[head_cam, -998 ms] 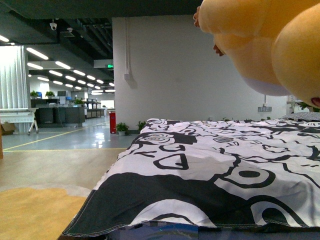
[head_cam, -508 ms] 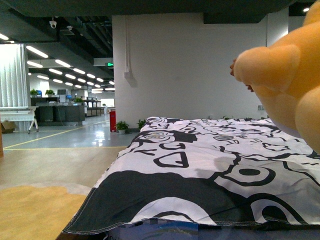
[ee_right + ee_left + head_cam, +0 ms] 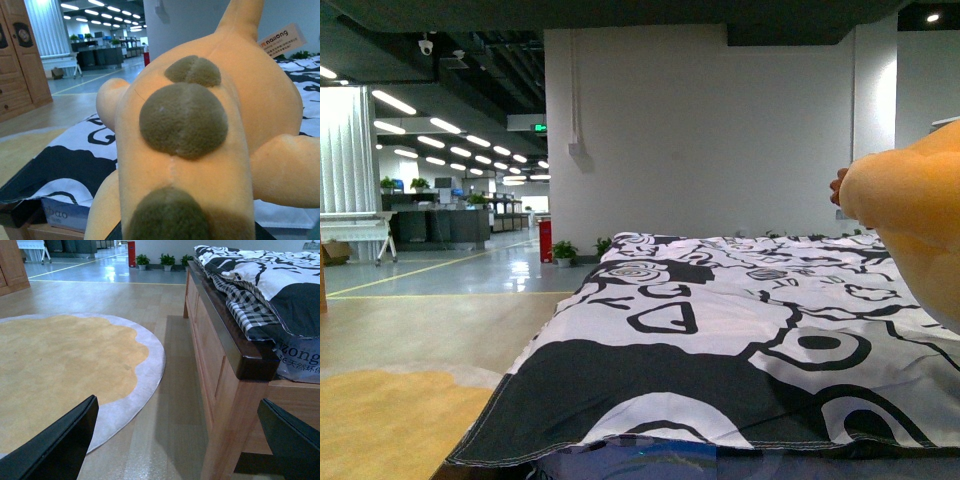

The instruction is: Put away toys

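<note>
The orange-yellow plush toy [image 3: 200,130] fills the right wrist view, with a row of olive-brown round patches down its back and a paper tag near its tip. My right gripper is shut on the plush toy, its fingers hidden under the body. In the front view only a rounded part of the toy [image 3: 915,215] shows at the right edge, held just above the black-and-white bed cover [image 3: 740,340]. My left gripper [image 3: 185,440] is open with nothing between its dark fingers [image 3: 60,445], low beside the wooden bed frame [image 3: 225,370].
A round yellow rug [image 3: 60,365] with a pale border lies on the floor left of the bed. Wooden cabinets [image 3: 20,60] stand further left. A white wall [image 3: 700,130] rises behind the bed, with small potted plants [image 3: 564,256] at its foot.
The plush toy has dropped from the upper right of the front view down and to the right, now just above the bed cover at the frame's edge.
</note>
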Controlling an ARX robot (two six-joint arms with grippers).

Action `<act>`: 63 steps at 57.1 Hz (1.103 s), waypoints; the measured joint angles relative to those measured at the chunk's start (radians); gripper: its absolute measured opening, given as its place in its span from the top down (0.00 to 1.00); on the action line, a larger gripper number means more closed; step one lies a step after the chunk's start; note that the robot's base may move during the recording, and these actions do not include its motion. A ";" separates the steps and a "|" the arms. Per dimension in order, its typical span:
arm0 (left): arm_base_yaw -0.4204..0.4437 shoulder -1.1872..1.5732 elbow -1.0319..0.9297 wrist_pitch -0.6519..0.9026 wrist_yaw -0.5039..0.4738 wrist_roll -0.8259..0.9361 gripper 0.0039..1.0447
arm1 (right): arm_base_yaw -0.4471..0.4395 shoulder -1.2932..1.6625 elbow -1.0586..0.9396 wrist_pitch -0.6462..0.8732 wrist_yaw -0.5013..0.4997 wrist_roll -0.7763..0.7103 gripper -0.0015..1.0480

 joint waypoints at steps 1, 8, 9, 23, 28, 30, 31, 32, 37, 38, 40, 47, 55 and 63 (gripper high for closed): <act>0.000 0.000 0.000 0.000 0.000 0.000 0.05 | 0.000 0.000 0.000 0.000 0.000 0.000 0.84; 0.000 0.000 0.000 0.000 0.000 0.000 0.05 | 0.000 0.000 0.000 0.000 0.000 0.000 0.84; 0.000 0.000 0.000 0.000 0.000 0.000 0.05 | 0.000 0.000 0.000 0.000 0.000 0.000 0.84; 0.000 0.000 0.000 0.000 0.000 0.000 0.05 | 0.019 -0.057 0.006 -0.263 0.002 -0.068 0.84; 0.000 0.000 0.000 0.000 0.000 0.000 0.05 | 0.021 -0.084 -0.050 -0.265 0.000 -0.078 0.84; 0.000 0.000 0.000 0.000 0.000 0.000 0.05 | 0.021 -0.105 -0.076 -0.259 0.000 -0.082 0.84; 0.000 0.000 0.000 0.000 0.000 0.000 0.05 | 0.021 -0.117 -0.090 -0.255 0.000 -0.084 0.84; 0.000 0.000 0.000 0.000 0.000 0.000 0.05 | 0.021 -0.125 -0.098 -0.252 0.000 -0.085 0.84; 0.000 0.000 0.000 0.000 0.000 0.000 0.05 | 0.021 -0.165 -0.140 -0.245 0.000 -0.092 0.84; 0.000 0.000 0.000 0.000 0.000 0.000 0.05 | 0.021 -0.172 -0.148 -0.245 0.000 -0.093 0.84; 0.000 0.000 0.000 0.000 0.000 0.000 0.05 | 0.021 -0.182 -0.159 -0.245 0.000 -0.094 0.84; 0.001 0.000 0.000 0.000 -0.003 0.000 0.05 | 0.023 -0.218 -0.195 -0.245 -0.003 -0.095 0.84; 0.001 0.000 0.000 0.000 -0.004 0.000 0.05 | 0.025 -0.259 -0.229 -0.249 -0.011 -0.095 0.84; 0.001 0.000 0.000 0.000 0.000 0.000 0.05 | 0.025 -0.296 -0.253 -0.262 0.004 -0.095 0.84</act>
